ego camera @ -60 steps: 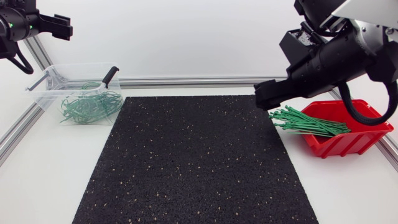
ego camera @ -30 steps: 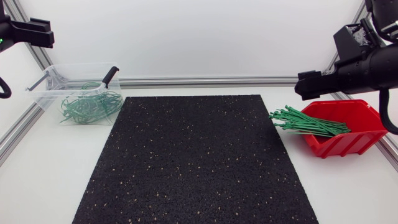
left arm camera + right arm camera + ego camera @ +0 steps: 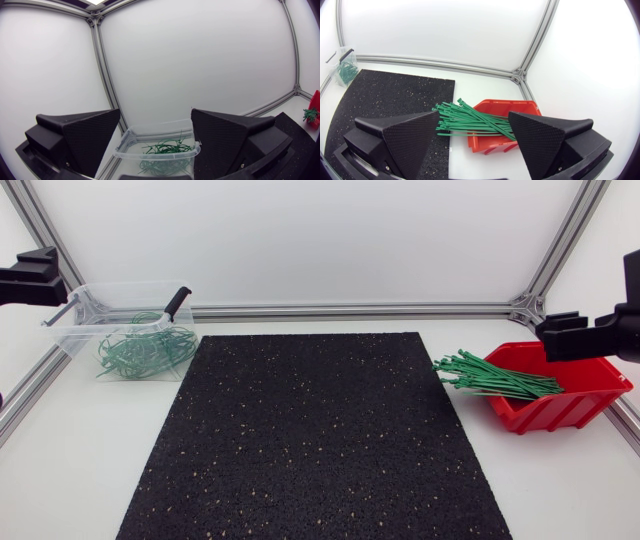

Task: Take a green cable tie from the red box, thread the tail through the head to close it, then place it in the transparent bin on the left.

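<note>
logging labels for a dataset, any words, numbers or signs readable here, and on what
None can be read: no print, number or sign shows on the red box, the bin, the ties or the mat.

The flat rubber mat [image 3: 315,435] was black, flecked all over with small pale tan speckles. The plastic box [image 3: 580,402] was a plain bright red, and the bundle of straight cable ties [image 3: 495,378] a uniform green. The clear plastic bin [image 3: 72,330] was colourless; the looped cable ties [image 3: 145,350] in it were the same green, and the bin's handle [image 3: 178,301] black. The tabletop [image 3: 80,470] was plain white, and the aluminium frame rails [image 3: 350,310] silver. The left gripper [image 3: 155,113] and right gripper [image 3: 474,115] were matte black with a fine woven-looking grain.
</note>
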